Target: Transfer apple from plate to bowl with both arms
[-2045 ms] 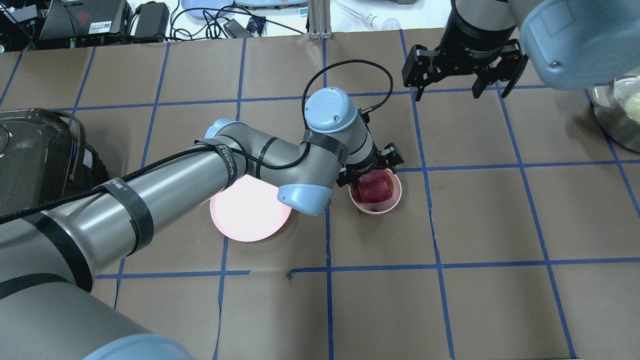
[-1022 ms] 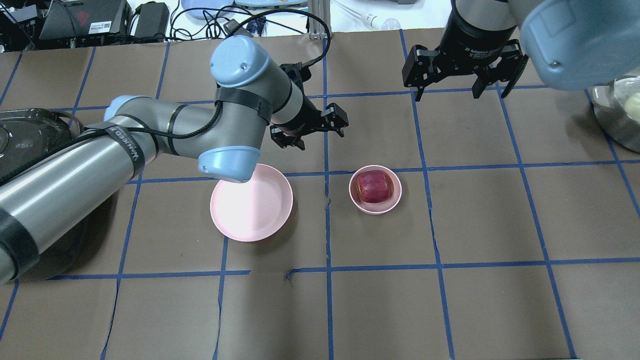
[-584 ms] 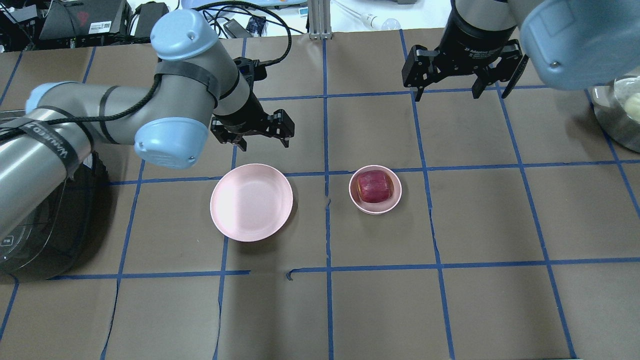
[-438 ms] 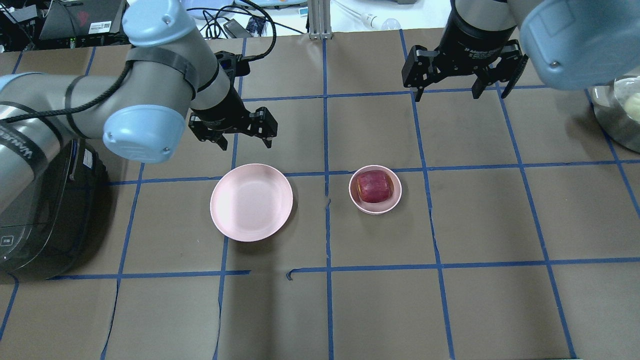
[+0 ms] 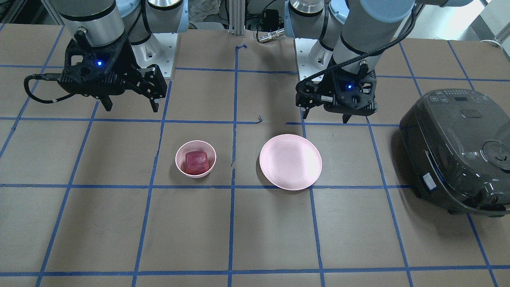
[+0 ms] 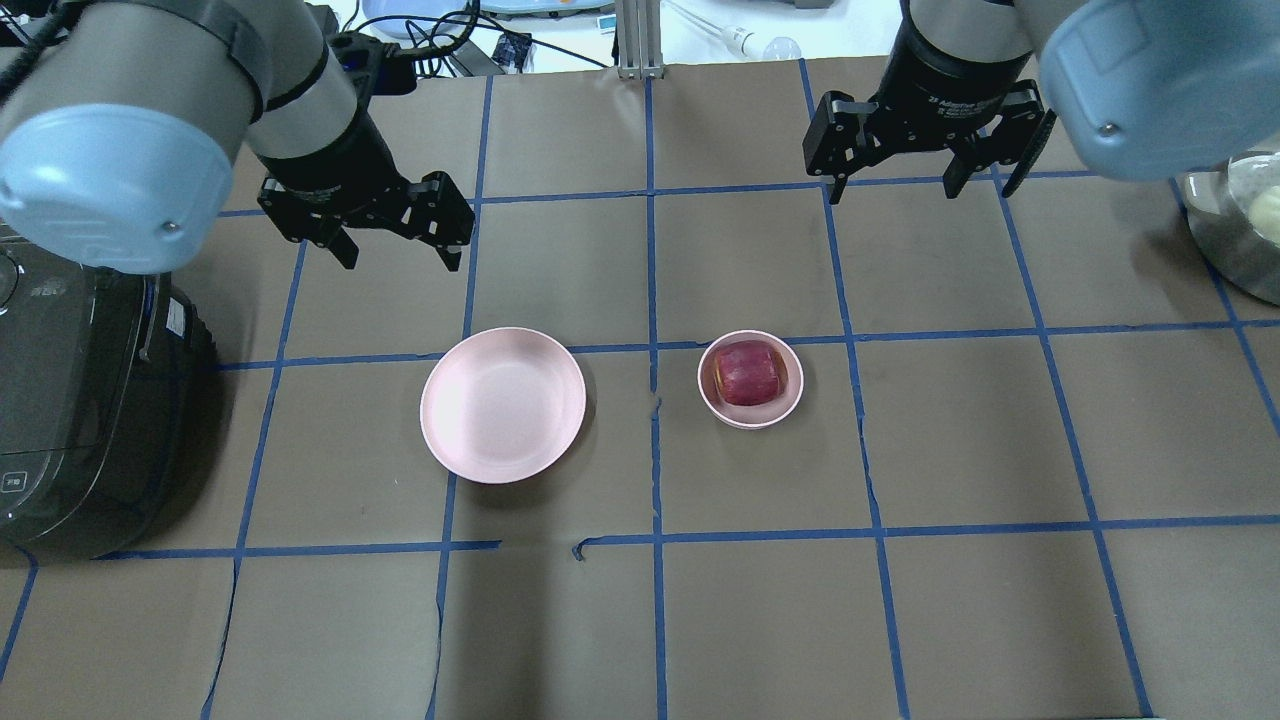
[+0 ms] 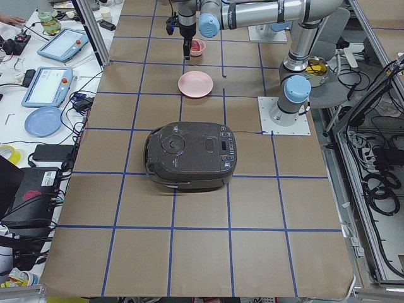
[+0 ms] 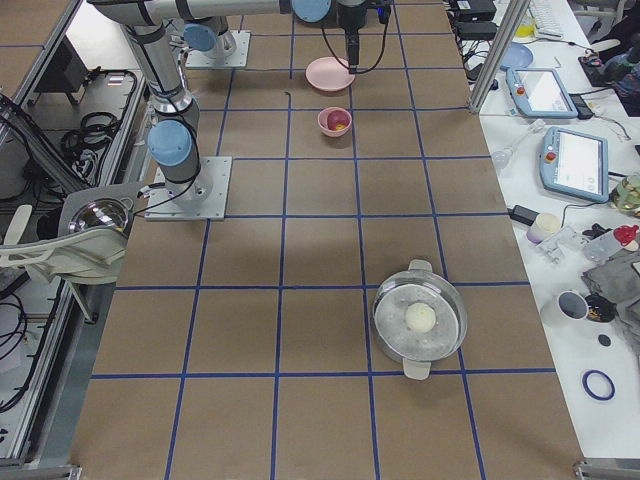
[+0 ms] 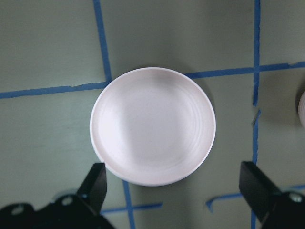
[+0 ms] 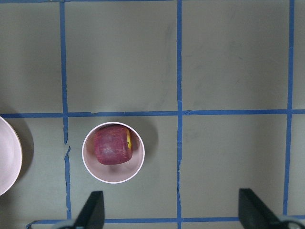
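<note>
The dark red apple (image 6: pixel 751 373) lies in the small pink bowl (image 6: pixel 750 422), right of the table's middle. The flat pink plate (image 6: pixel 503 405) stands empty to its left. My left gripper (image 6: pixel 400 255) is open and empty, raised behind the plate's far left side. My right gripper (image 6: pixel 915 188) is open and empty, raised well behind the bowl. The left wrist view looks straight down on the plate (image 9: pixel 152 125) between its fingers (image 9: pixel 95 183). The right wrist view shows the apple (image 10: pixel 112 145) in the bowl (image 10: pixel 113 180). The front view shows both grippers (image 5: pixel 326 116) (image 5: pixel 131 107) open.
A black rice cooker (image 6: pixel 80 400) stands at the table's left edge, near the left arm. A metal pot (image 6: pixel 1240 230) with a pale ball in it sits at the right edge. Cables and devices (image 6: pixel 300 40) lie beyond the far edge.
My left gripper let go of the apple in the bowl, rose, and swung left and back to behind the plate. The right arm has not moved.
</note>
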`<state>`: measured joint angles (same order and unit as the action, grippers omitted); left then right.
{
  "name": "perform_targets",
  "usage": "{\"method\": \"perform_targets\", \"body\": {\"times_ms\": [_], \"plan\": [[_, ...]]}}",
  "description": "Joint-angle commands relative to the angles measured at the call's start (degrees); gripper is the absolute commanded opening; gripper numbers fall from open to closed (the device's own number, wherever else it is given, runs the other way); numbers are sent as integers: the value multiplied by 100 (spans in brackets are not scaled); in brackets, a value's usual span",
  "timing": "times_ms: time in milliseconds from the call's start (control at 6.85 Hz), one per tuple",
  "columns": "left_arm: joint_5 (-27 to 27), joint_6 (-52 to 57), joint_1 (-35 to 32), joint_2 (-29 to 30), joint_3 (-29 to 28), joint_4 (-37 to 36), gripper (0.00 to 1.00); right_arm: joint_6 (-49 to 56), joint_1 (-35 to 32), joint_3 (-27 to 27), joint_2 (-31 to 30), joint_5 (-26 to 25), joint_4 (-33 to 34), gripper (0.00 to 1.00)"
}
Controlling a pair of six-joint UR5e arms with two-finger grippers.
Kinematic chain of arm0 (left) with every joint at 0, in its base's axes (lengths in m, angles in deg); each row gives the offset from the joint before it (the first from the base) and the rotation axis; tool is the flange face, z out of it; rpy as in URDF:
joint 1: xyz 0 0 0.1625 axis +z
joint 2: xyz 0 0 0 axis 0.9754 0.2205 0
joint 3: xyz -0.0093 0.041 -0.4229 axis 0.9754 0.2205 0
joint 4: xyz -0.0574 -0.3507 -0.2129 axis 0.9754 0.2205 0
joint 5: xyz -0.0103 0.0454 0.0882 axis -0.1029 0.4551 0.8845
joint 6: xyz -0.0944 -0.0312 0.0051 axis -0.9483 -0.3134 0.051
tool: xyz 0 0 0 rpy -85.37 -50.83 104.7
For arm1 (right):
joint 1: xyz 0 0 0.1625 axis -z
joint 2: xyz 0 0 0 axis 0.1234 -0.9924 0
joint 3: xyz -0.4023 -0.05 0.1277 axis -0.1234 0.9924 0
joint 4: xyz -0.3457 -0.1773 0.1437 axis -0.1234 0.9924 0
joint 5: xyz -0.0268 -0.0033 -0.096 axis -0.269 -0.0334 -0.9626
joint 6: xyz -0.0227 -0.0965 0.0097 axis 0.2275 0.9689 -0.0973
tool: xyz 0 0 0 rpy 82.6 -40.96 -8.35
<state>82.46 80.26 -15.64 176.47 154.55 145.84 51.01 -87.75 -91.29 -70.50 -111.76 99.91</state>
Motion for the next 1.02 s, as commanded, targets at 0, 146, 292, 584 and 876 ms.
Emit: {"method": "perform_targets", "body": {"times_ms": [0,146,292,584,876], "plan": [[-14,17,141,-4,-175,133,100,0,0,0,0,3,-1,100],[-22,9,106,57,-184,133,100,9,0,-9,0,3,-1,100],[-101,-26,80,75,-167,133,100,9,0,-9,0,11,-1,100],[-137,-35,79,67,-176,133,100,0,0,-9,0,12,8,100],[-146,-36,79,84,-158,133,100,0,0,-9,0,12,8,100]]}}
